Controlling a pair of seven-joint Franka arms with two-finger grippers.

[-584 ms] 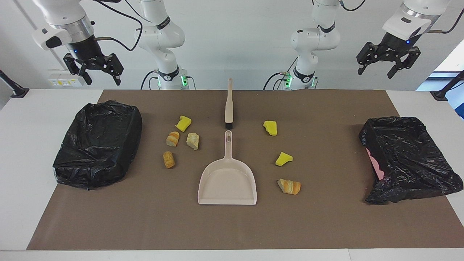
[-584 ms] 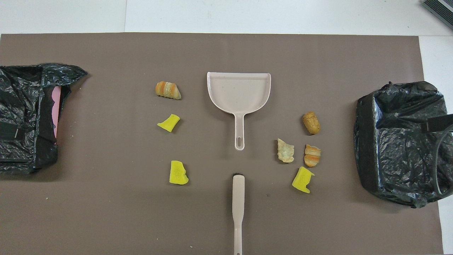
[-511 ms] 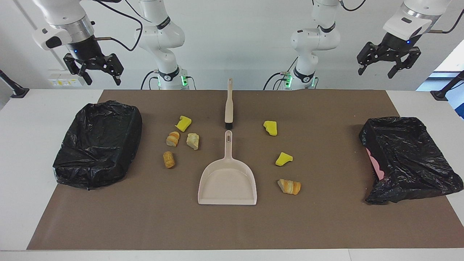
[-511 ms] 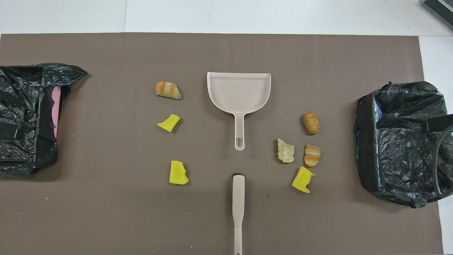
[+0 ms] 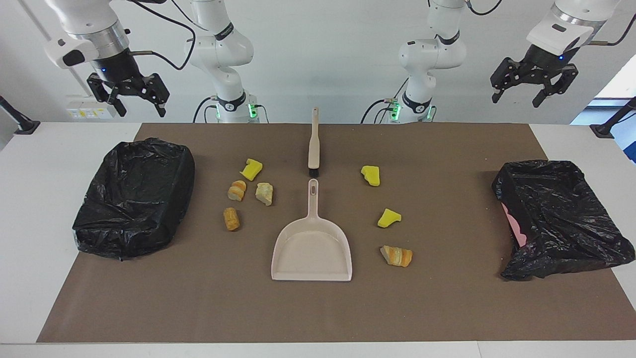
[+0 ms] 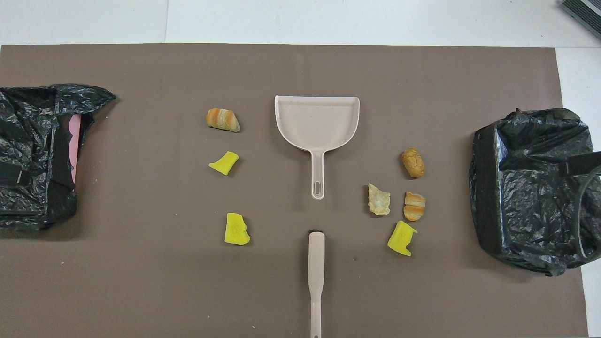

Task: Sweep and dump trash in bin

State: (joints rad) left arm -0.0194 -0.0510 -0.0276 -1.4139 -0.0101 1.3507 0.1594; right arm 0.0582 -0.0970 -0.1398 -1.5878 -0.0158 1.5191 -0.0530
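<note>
A: So, what sits on the surface (image 5: pixel 30 209), biggest things first?

B: A brown mat (image 5: pixel 318 308) covers most of the white surface. Two bins lined with black bags stand at its ends: one bin (image 5: pixel 134 196) toward the right arm's end, the other bin (image 5: pixel 561 219) toward the left arm's end, tipped on its side with a strip of pink showing at its mouth.

A: And between them?

B: A pale pink dustpan (image 5: pixel 311 248) lies flat mid-mat, handle pointing toward the robots. A matching brush (image 5: pixel 313 144) lies in line with it, nearer to the robots, dark bristles just short of the handle's tip.

A: The trash?

B: Seven small chunks, all on the mat, none in the pan. Toward the right arm's end: a yellow wedge (image 5: pixel 251 169), two tan bread pieces (image 5: pixel 237 190) (image 5: pixel 264 193) side by side and a third (image 5: pixel 231 219) farther out. Toward the left arm's end: two yellow wedges (image 5: pixel 370 175) (image 5: pixel 388 218) and a striped bread piece (image 5: pixel 396 255).

A: The room?

B: A plain white wall.

A: The end effectors?

B: The right end effector (image 5: pixel 130 97) hangs high above its end of the surface, fingers spread, holding nothing. The left end effector (image 5: pixel 534 84) hangs likewise, fingers apart and empty.
</note>
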